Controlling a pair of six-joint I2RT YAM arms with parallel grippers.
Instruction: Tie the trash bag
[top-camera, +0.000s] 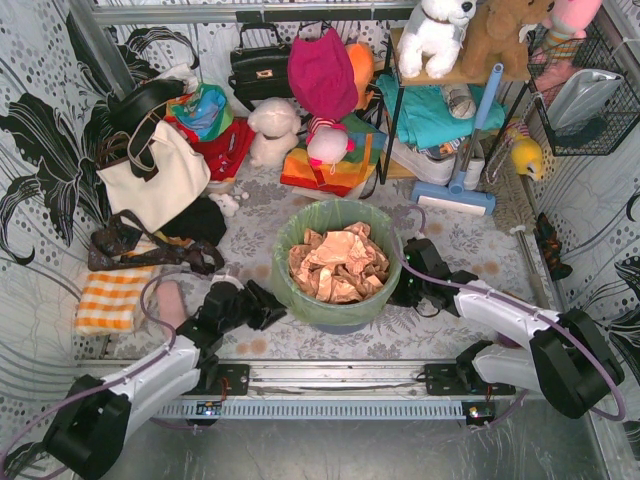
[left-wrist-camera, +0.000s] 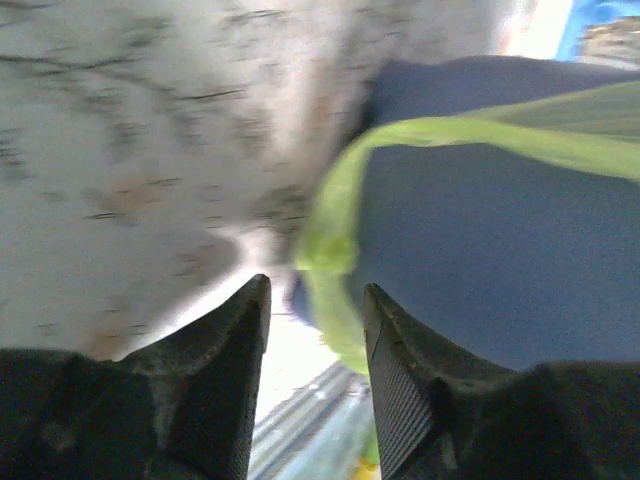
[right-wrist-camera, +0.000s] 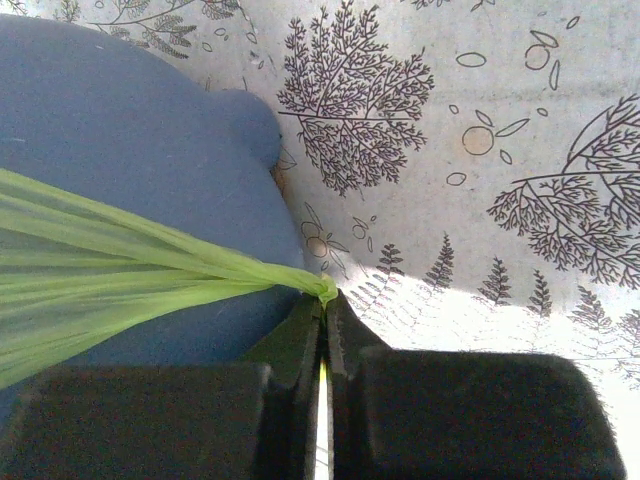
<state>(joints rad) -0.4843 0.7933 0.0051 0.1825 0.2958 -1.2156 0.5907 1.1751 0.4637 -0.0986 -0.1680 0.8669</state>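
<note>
Evidently readying a knot, the right gripper (right-wrist-camera: 323, 298) pinches a trash bag (right-wrist-camera: 110, 268) handle taut; the left gripper (left-wrist-camera: 315, 300) gapes empty beside another.

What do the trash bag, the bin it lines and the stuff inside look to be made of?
Bin: probably moulded plastic, matte blue-grey, smooth and rigid-looking. Trash bag: thin translucent lime-green plastic film; the bin's colour shows through it, and it gathers into fine pleats at the right gripper. Filling: crumpled tan-brown paper, judging by its sharp creases and dull surface.
</note>
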